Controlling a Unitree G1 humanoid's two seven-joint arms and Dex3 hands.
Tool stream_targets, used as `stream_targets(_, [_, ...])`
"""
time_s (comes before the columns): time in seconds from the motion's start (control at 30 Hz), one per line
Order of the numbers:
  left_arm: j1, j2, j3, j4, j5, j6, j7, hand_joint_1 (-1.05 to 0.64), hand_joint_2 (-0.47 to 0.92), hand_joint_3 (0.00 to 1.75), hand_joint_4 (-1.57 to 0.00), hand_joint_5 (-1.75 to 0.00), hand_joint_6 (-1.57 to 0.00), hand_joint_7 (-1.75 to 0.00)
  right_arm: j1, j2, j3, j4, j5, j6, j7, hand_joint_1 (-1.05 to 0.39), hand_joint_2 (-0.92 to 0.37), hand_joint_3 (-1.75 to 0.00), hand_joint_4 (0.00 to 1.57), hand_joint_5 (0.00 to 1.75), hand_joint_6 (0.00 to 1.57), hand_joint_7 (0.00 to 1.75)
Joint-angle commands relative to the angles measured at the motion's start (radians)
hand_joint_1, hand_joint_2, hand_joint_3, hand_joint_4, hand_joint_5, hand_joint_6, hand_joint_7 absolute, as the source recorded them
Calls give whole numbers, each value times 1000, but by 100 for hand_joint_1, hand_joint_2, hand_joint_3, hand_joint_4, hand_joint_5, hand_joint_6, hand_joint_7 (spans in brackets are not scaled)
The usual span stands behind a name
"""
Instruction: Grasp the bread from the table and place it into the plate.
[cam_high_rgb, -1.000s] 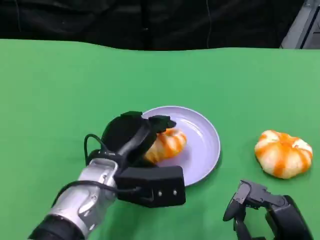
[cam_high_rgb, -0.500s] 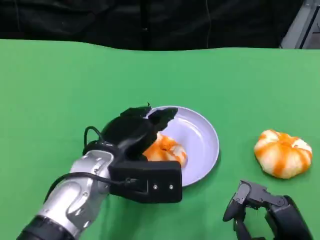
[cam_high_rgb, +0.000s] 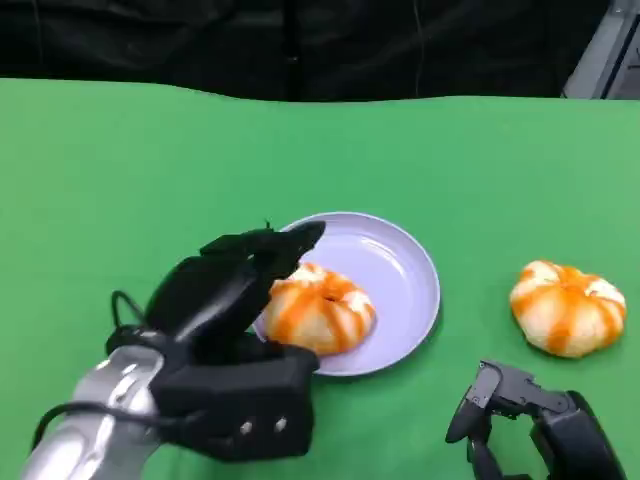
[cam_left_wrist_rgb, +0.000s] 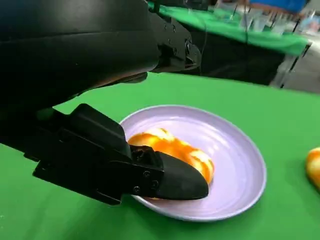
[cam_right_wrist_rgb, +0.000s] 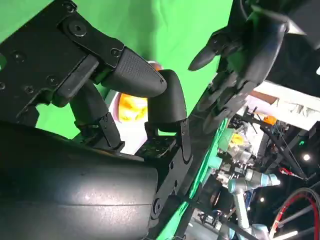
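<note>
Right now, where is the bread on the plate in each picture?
Head view: the bread on the plate lies on the plate's near-left part, just past the left hand.
Left wrist view: mid-picture, behind the black fingers.
Right wrist view: an orange patch glimpsed between the right hand's fingers.
Shared landmark: the lilac plate.

A green-covered desk (cam_high_rgb: 120, 170) is seen from above, its far edge set against a dark, black backdrop (cam_high_rgb: 300, 45). A grey slanted structure (cam_high_rgb: 605, 60) is seen at the upper right corner. In the left wrist view, further green-covered tables (cam_left_wrist_rgb: 235, 32) with small, blurred objects are seen in the background.
</note>
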Motion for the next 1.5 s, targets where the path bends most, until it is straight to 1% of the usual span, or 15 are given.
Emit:
stream_targets(0.03, [72,38,50,-37,-12,-75,76,-77,92,24,-29,-28,-27,-8,-1,-10,-6,4,4,-6,-8,-50,-37,-148,77,175,71,158])
stream_targets(0.13, [125,40,88,-55,-34,-126,115,-74,92,22,-32,-32,-32,-10,-2,-10,-6,5,7,-6,-6,-50,-37,-149,77,175,70,158])
stream_targets(0.27, [183,42,130,-74,-61,-180,148,-71,92,22,-33,-46,-40,-9,-1,-9,-5,3,11,-3,-3,-50,-37,-148,77,175,70,158])
stream_targets(0.43, [235,36,170,-82,-91,-238,168,-66,92,21,-35,-54,-44,-9,-1,-9,-4,2,13,1,-1,-49,-37,-149,77,175,70,158])
stream_targets(0.47, [248,35,179,-84,-98,-253,175,-63,92,20,-36,-63,-47,-9,-1,-9,-4,1,15,2,0,-49,-37,-149,77,175,70,158])
stream_targets(0.53, [265,34,193,-83,-107,-277,184,-61,92,19,-36,-70,-50,-9,-2,-9,-3,3,16,0,0,-50,-37,-148,76,175,70,158])
stream_targets(0.7, [298,7,227,-61,-142,-350,235,-56,92,16,-44,-79,-61,-13,-5,-10,-3,5,19,-3,1,-49,-37,-147,76,175,70,158])
stream_targets(0.83, [329,-33,251,-41,-188,-425,288,-39,92,11,-59,-92,-78,-22,-5,-11,-4,4,14,-3,-1,-49,-38,-147,77,175,70,158])
stream_targets(1.03, [368,-83,279,5,-261,-545,325,-10,90,8,-69,-108,-93,-34,-4,-10,-3,3,19,-1,1,-49,-38,-146,77,175,70,158])
stream_targets(1.07, [371,-91,283,17,-266,-566,332,-4,81,23,-70,-114,-91,-49,-4,-10,-3,3,21,-1,3,-49,-38,-146,77,175,70,158])
stream_targets(1.13, [384,-105,289,41,-286,-605,336,0,53,78,-72,-120,-85,-71,-4,-9,-3,2,19,-2,1,-50,-38,-146,77,175,70,158])
stream_targets(1.17, [392,-113,293,50,-288,-619,340,2,44,98,-74,-124,-85,-79,-3,-9,-3,1,17,-2,0,-50,-38,-146,77,175,70,158])
stream_targets(1.2, [396,-118,297,56,-289,-630,343,3,41,107,-75,-126,-85,-83,-3,-9,-3,1,16,-3,0,-50,-38,-146,77,175,70,158])
stream_targets(1.37, [436,-168,306,49,-334,-619,328,5,36,129,-73,-137,-84,-98,-2,-11,-3,0,17,-3,1,-50,-38,-146,77,175,70,158])
stream_targets(1.5, [471,-200,304,46,-384,-620,308,6,43,127,-74,-154,-78,-122,0,-11,-4,0,19,-6,1,-50,-39,-146,77,175,70,158])
